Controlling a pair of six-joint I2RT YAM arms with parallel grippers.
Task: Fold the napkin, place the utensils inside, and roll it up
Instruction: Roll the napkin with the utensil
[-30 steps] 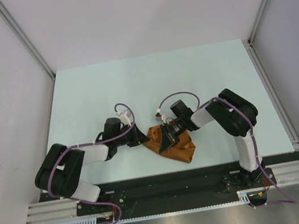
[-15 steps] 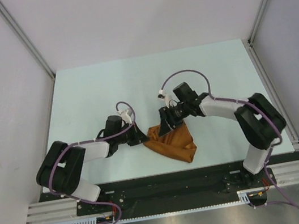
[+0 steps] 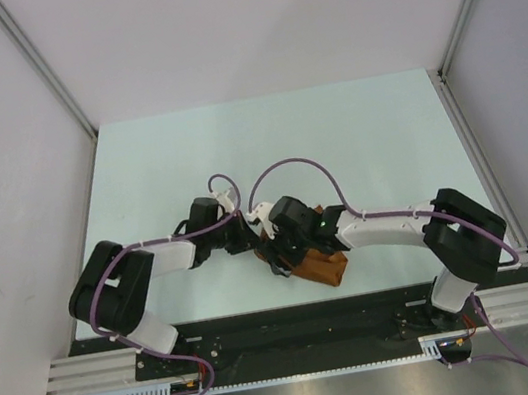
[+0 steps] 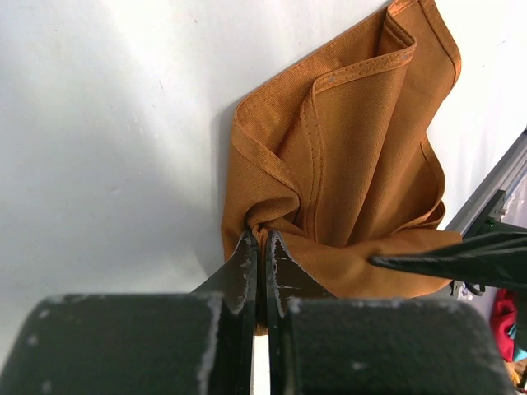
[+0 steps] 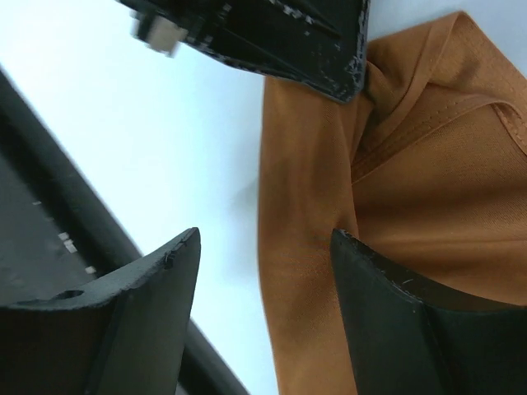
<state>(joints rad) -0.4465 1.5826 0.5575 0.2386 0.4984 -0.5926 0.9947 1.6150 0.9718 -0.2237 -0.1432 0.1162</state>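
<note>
- Napkin (image 3: 325,270) lies crumpled near the front edge of the table (image 3: 335,135), about centre. In the top view the right arm hides most of it.
- Only the left wrist view shows the left gripper (image 4: 259,240) pinched tight on a bunched fold of the cloth, with doubled hems beyond it.
- Only the right wrist view shows the right gripper (image 5: 265,237) spread wide and holding nothing, 1 finger over bare table and 1 over cloth. The left gripper's tip is just ahead of it.
- 1 second ago the right gripper sat narrow on the napkin. It has since opened and swung across to the cloth's left edge. The left gripper has closed.
- Both arms lie low, forearms reaching inward, wrists nearly meeting.
</note>
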